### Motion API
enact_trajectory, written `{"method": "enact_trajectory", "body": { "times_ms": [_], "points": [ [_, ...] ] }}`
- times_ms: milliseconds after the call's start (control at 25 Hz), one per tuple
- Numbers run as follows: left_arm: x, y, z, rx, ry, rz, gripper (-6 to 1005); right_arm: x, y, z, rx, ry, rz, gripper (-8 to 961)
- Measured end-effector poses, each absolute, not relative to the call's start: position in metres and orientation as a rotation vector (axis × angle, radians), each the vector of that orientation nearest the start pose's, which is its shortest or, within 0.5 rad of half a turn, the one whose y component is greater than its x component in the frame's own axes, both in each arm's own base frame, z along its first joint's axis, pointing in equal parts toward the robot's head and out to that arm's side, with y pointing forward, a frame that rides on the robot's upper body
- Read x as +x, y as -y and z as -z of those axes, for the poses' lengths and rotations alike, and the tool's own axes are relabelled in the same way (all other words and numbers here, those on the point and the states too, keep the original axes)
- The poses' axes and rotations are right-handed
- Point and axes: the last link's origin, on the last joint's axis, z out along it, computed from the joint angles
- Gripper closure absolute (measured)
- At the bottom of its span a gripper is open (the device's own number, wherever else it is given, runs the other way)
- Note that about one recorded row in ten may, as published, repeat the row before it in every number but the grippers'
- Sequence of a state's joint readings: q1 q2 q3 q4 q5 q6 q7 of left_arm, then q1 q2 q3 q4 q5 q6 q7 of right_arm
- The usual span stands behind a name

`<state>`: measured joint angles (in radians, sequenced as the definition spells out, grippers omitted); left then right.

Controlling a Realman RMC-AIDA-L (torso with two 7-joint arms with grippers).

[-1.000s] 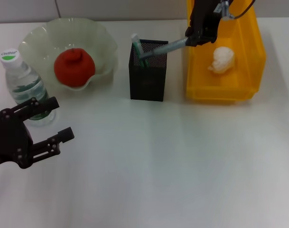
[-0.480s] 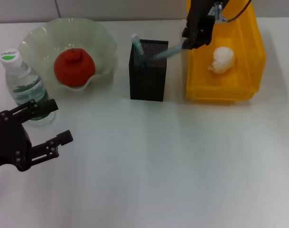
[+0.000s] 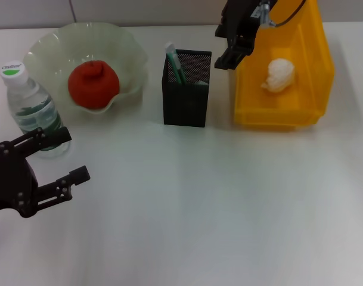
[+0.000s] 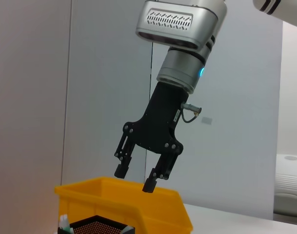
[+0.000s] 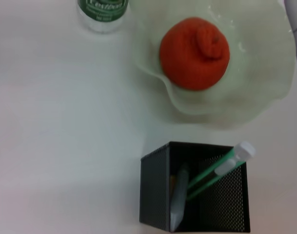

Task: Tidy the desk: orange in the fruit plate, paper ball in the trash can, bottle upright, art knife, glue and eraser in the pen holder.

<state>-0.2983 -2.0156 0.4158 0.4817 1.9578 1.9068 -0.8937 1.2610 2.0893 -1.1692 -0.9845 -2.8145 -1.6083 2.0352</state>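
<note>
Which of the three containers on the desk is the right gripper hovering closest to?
The pen holder, the black mesh cup. The right gripper hangs open just above its corner nearest the trash can; the fruit plate sits far off.

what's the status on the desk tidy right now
Right end effector open, empty, above pen holder. Left end effector open, idle by upright bottle. Orange plated, paper ball binned. No obstructions.

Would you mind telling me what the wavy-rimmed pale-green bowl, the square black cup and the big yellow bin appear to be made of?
The pale-green scalloped bowl looks like translucent plastic or glass: the table shows faintly through its glossy rim. The square black cup appears to be metal mesh, matte, with a fine grid of holes that light passes through. The yellow rectangular bin seems to be moulded plastic: opaque, smooth walls with a slight sheen.
</note>
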Motion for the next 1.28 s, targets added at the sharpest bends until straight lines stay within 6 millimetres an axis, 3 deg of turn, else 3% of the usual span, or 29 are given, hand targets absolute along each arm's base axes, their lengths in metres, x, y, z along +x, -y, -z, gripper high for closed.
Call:
{"method": "enact_trajectory", "body": {
  "times_ms": [200, 400, 600, 640, 800, 840, 880, 1040, 1280],
  "points": [
    [-0.319, -0.230, -0.036, -2.519, 0.330, 1.017, 230, 0.032, -0.425, -0.001, -2.797, 0.083, 0.610, 366],
    [-0.318, -0.230, -0.035, -2.523, 0.331, 1.021, 230, 0.049, -0.414, -0.007, -2.861, 0.010, 0.311, 368],
    [-0.315, -0.230, -0.031, -2.547, 0.332, 1.031, 230, 0.085, -0.392, -0.009, -2.933, -0.096, -0.070, 366],
    [-0.313, -0.230, -0.029, -2.558, 0.336, 1.039, 230, 0.103, -0.380, -0.008, -2.955, -0.135, -0.197, 366],
    [-0.311, -0.230, -0.026, -2.568, 0.337, 1.047, 230, 0.132, -0.363, -0.004, -2.971, -0.167, -0.405, 364],
    [-0.311, -0.230, -0.025, -2.572, 0.337, 1.048, 230, 0.151, -0.350, 0.000, -2.958, -0.173, -0.571, 364],
    [-0.311, -0.230, -0.025, -2.572, 0.337, 1.048, 230, 0.151, -0.350, 0.000, -2.958, -0.173, -0.571, 363],
    [-0.311, -0.229, -0.022, -2.583, 0.348, 1.052, 230, 0.186, -0.330, 0.009, -2.862, -0.225, -0.872, 362],
    [-0.310, -0.228, -0.019, -2.608, 0.352, 1.046, 231, 0.223, -0.306, 0.036, -2.839, -0.365, -0.985, 359]
  ]
}}
